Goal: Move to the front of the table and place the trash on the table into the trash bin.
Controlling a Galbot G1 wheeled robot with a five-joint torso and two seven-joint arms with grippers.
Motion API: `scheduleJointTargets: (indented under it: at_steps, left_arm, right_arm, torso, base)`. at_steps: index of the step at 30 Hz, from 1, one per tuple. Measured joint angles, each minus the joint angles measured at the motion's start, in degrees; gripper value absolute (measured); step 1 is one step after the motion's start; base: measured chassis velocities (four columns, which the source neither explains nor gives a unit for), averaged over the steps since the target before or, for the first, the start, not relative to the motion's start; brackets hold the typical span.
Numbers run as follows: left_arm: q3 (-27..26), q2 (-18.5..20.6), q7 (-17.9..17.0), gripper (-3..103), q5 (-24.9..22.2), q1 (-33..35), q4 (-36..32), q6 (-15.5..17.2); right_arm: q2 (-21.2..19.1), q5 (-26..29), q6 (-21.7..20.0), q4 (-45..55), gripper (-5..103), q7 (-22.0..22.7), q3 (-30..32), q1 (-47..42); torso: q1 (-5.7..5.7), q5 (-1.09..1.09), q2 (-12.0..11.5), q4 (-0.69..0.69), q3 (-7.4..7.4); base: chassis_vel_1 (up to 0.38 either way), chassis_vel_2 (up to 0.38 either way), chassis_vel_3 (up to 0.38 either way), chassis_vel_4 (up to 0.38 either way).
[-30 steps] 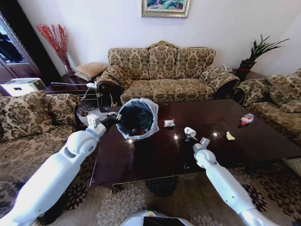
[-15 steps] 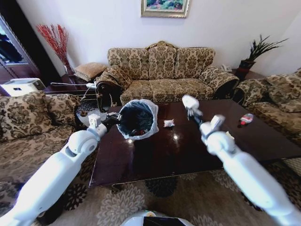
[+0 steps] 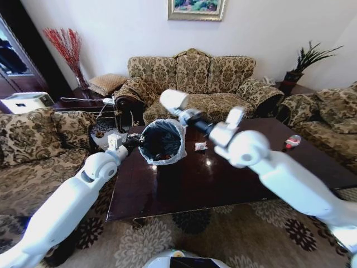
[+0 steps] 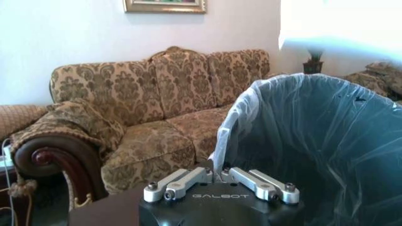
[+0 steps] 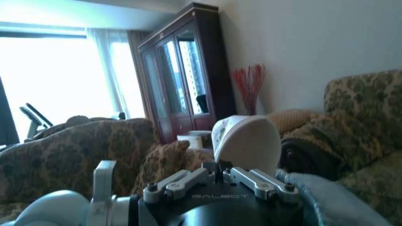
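The dark glossy table [image 3: 184,184] stands in front of me. On its far left stands the black trash bin [image 3: 163,140] with a white liner [image 4: 301,136]. My left gripper [image 3: 133,142] [image 4: 221,173] is shut on the liner at the bin's rim. Above the bin's far edge, my right gripper [image 3: 179,109] [image 5: 220,175] is shut on a white cup [image 3: 173,99] [image 5: 246,143]. A small red-and-white wrapper [image 3: 200,146] lies on the table right of the bin. At the far right of the table lies a small bottle with a red label [image 3: 292,140].
Patterned sofas surround the table: one behind it [image 3: 192,84], one on the left [image 3: 33,139], one on the right [image 3: 329,111]. A potted plant [image 3: 304,58] stands in the back right corner. Patterned carpet [image 3: 184,234] lies under the table's near edge.
The right arm has lifted the white cup off the table and carried it up and to the left, over the bin. The left arm keeps its hold on the bin's rim.
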Motion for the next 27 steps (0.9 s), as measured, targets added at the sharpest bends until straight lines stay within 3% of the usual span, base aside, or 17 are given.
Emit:
scheduleJointTargets:
  at_steps: [8,14,15,18,19,21,23,24,26,27]
  left_arm:
    - [-0.74,0.35,0.22,2,-0.53,-0.04,0.39,-0.10]
    - [-0.56,-0.01,0.41,2,-0.55,-0.30,0.59,-0.21]
    - [-0.56,-0.01,0.41,2,-0.55,-0.30,0.59,-0.21]
    - [-0.51,-0.02,0.46,2,-0.55,-0.35,0.58,-0.25]
    - [-0.51,-0.02,0.46,2,-0.55,-0.35,0.58,-0.25]
    - [-0.52,-0.02,0.49,2,-0.54,-0.35,0.63,-0.29]
    - [-0.57,-0.02,0.50,2,-0.46,-0.32,0.75,-0.40]
    - [-0.77,-0.09,0.42,2,-0.09,-0.21,1.07,-0.69]
    - [-0.94,-0.19,0.32,2,0.08,-0.21,1.28,-0.77]
    - [-1.21,-0.37,0.03,2,0.32,-0.26,1.65,-0.80]
  right_arm:
    - [0.34,-4.49,-1.55,0.27,1,0.38,-3.14,-2.35]
    - [0.90,-7.15,-1.61,-0.65,27,0.52,-3.06,-2.88]
    - [0.90,-7.15,-1.61,-0.65,27,0.52,-3.06,-2.88]
    - [1.48,-7.78,-0.95,-0.99,44,0.91,-2.63,-2.72]
    - [1.48,-7.78,-0.95,-0.99,44,0.91,-2.63,-2.72]
    - [1.78,-8.52,0.63,-1.20,55,2.12,-0.34,-2.05]
    - [1.72,-8.61,1.00,-1.39,55,2.77,1.10,-1.74]
    - [1.02,-8.62,1.45,-2.13,66,3.63,4.41,-1.29]
    - [0.46,-8.68,1.56,-2.64,66,3.79,6.07,-1.26]
    - [-0.48,-8.98,1.67,-3.48,71,3.93,8.32,-1.35]
  torso:
    - [0.00,0.01,0.00,-0.01,0.00]
    - [0.00,0.01,0.00,-0.01,0.00]
    - [0.00,0.01,0.00,-0.01,0.00]
    - [0.00,0.01,0.00,0.00,0.00]
    - [0.00,0.01,0.00,0.00,0.00]
    - [0.00,0.01,0.00,0.01,0.00]
    - [0.00,0.01,0.00,0.00,0.00]
    - [-0.01,0.01,0.00,0.01,0.00]
    - [-0.01,0.01,0.00,0.01,0.00]
    - [0.00,0.00,0.00,0.01,0.00]
  base:
    - [0.000,0.000,0.000,0.000]
    - [0.000,0.000,0.000,0.000]
    - [0.000,0.000,0.000,0.000]
    - [0.000,0.000,0.000,0.000]
    - [0.000,0.000,0.000,0.000]
    - [0.000,0.000,0.000,0.000]
    - [0.000,0.000,0.000,0.000]
    - [0.000,0.000,0.000,0.000]
    - [0.000,0.000,0.000,0.000]
    - [0.000,0.000,0.000,0.000]
